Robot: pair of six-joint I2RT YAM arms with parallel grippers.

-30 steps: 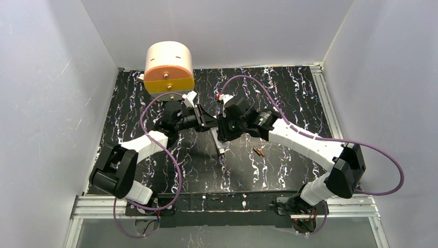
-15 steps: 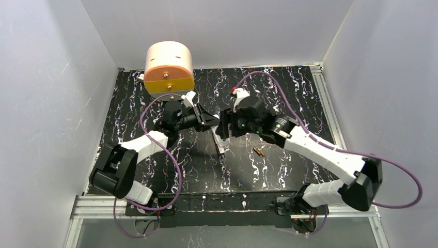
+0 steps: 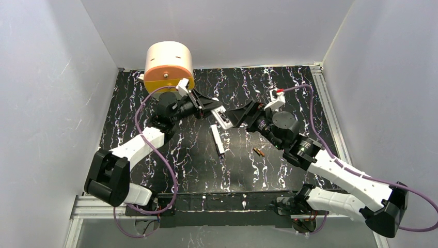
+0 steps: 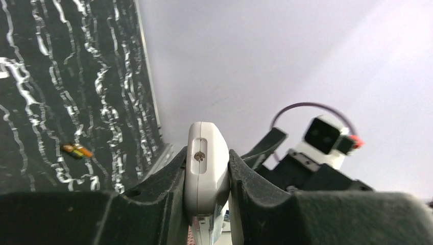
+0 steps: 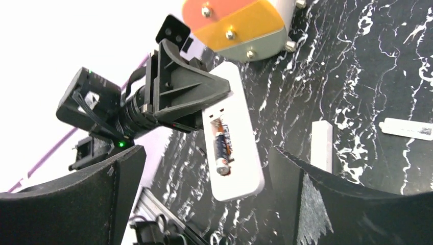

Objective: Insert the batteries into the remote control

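Observation:
My left gripper [image 3: 216, 110] is shut on the white remote control [image 3: 223, 120], holding it in the air above the table; its fingers [image 4: 163, 189] press both faces of the remote control [image 4: 207, 168]. In the right wrist view the remote control [image 5: 232, 138] shows its open back compartment with one battery [image 5: 223, 148] lying in it. My right gripper [image 3: 236, 115] stands open just right of the remote, apart from it; the right gripper [image 5: 207, 168] has nothing between its fingers. Two more batteries lie on the dark table, also seen as batteries from the left wrist.
A plain white bar [image 3: 217, 139] lies on the marbled black mat [image 3: 289, 98] below the remote. A cream and orange drum [image 3: 168, 66] stands at the back left. A small white label strip [image 5: 408, 128] lies on the mat. White walls close in three sides.
My right gripper has opened wide and drawn back to the right, away from the remote. The left gripper has lifted the remote and turned it toward the right.

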